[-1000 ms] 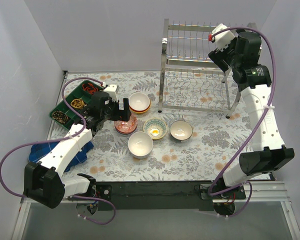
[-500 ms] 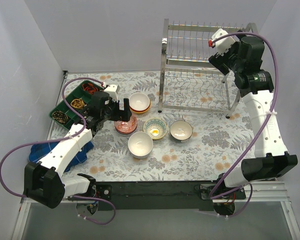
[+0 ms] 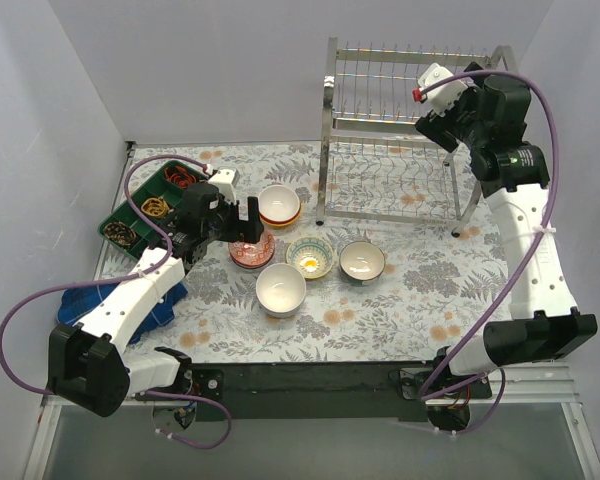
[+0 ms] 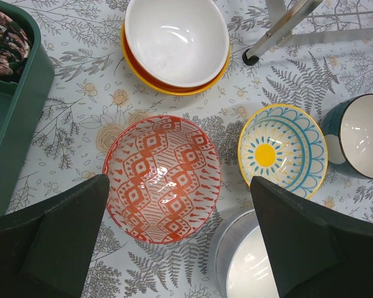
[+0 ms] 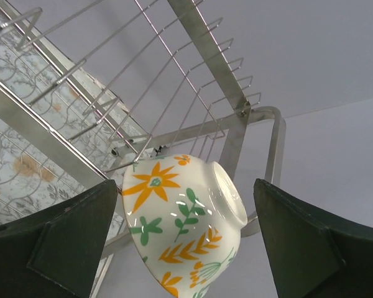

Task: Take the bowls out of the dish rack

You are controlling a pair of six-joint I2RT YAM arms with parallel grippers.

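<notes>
The chrome dish rack (image 3: 395, 140) stands at the back right. A white floral bowl (image 5: 180, 230) leans tilted against its upper wires (image 5: 174, 74). It sits between the wide-open fingers of my right gripper (image 5: 185, 186), with a gap on each side. My left gripper (image 4: 180, 180) is open and hovers over a red-patterned bowl (image 4: 163, 177) on the table. Around it are an orange and yellow stack with a white inside (image 4: 176, 43), a yellow and blue patterned bowl (image 4: 283, 156), a teal bowl (image 4: 357, 136) and a white bowl (image 3: 280, 290). In the top view the right arm hides the floral bowl.
A green compartment tray (image 3: 140, 205) holding small items sits at the far left, beside my left arm. A blue cloth (image 3: 130, 305) lies under that arm. A rack leg (image 4: 280, 28) stands close to the stacked bowls. Grey walls enclose the table on three sides.
My right wrist has swung slightly at the rack's upper tier. The left arm and the table bowls have not moved.
</notes>
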